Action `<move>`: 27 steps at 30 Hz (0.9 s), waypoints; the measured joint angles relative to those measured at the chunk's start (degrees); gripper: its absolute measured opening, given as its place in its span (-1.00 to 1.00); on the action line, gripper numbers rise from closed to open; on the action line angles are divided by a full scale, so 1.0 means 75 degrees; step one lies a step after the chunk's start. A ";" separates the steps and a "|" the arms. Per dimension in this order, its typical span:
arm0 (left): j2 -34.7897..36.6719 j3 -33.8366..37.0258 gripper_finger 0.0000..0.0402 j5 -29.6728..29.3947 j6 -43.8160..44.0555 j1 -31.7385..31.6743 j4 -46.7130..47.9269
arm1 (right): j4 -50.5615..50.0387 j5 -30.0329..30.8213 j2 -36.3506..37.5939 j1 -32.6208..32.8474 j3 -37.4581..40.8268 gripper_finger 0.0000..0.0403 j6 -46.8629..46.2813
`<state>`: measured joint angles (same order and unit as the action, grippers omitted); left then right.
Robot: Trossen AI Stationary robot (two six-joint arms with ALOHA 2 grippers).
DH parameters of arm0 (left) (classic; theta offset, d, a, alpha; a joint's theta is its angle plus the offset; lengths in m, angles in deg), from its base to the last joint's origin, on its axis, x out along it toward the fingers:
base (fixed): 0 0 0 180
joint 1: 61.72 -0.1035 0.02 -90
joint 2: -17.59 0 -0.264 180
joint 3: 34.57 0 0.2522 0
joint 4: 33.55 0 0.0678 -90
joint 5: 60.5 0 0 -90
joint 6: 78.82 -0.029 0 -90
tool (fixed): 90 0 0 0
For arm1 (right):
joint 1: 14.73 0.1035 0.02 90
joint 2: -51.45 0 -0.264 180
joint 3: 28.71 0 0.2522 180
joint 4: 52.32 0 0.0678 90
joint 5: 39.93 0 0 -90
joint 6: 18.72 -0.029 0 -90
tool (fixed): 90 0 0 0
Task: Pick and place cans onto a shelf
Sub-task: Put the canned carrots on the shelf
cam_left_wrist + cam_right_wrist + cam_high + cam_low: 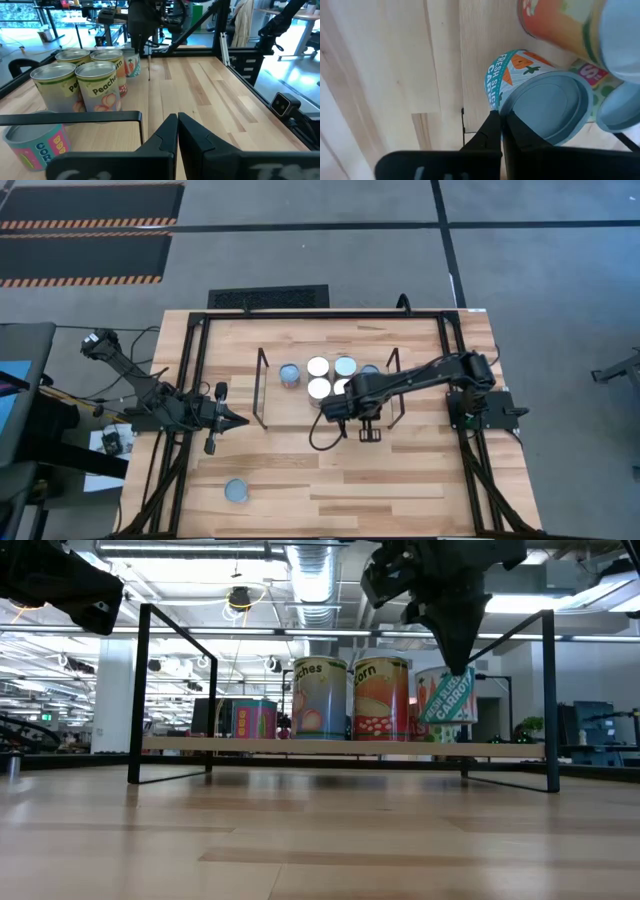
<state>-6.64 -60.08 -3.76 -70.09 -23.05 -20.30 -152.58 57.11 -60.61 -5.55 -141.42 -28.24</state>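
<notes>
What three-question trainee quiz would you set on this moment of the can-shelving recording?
1. True or false: one lone can stands on the table, off the shelf.
2. Where is the right claw? A) above the shelved cans; B) parked at the table's edge; C) gripping the lone can.
3. Fill in: the left claw, waiting beside the shelf's left end, has its fingers ____.
Key: 1 true; 2 A; 3 shut.
</notes>
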 joint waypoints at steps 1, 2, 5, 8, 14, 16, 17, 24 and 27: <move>0.0000 0.0000 -0.99 -0.0002 0.0000 0.0001 0.0000 | 0.0023 -0.0025 0.0015 -0.0011 0.0015 -0.95 -0.0060; 0.0000 0.0000 -0.99 -0.0002 0.0000 0.0001 0.0000 | 0.0087 -0.0083 0.0031 -0.0030 0.0054 -0.95 -0.0087; 0.0000 0.0000 -0.99 0.0001 0.0000 0.0001 0.0000 | 0.0195 -0.0162 0.0007 -0.0045 0.0330 -0.95 -0.0267; 0.0000 0.0000 -0.99 0.0001 0.0000 0.0001 -0.0001 | 0.0197 -0.0153 0.0017 -0.0045 0.0607 -0.95 -0.0358; 0.0000 0.0000 -0.99 0.0001 0.0003 0.0001 -0.0010 | 0.0454 0.0005 0.0017 -0.0045 0.0763 -0.86 -0.0357; 0.0000 0.0000 -0.99 -0.0002 0.0006 -0.0002 -0.0017 | 0.0429 0.0186 0.0017 -0.0045 0.0763 -0.82 -0.0355; 0.0000 0.0000 -0.99 -0.0002 0.0006 -0.0002 -0.0017 | 0.0423 0.0244 0.0017 -0.0046 0.0763 -0.80 -0.0355; 0.0000 0.0000 -0.99 -0.0008 0.0009 -0.0001 -0.0029 | 0.0433 0.0316 0.0017 -0.0205 0.0763 -0.78 -0.0384; 0.0000 0.0000 -0.99 -0.0008 0.0011 0.0001 -0.0032 | 0.0423 0.0528 0.0017 -0.0260 0.0763 -0.77 -0.0570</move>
<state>-6.64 -60.08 -3.82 -70.00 -23.05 -20.54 -149.40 61.07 -60.49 -7.50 -135.70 -32.52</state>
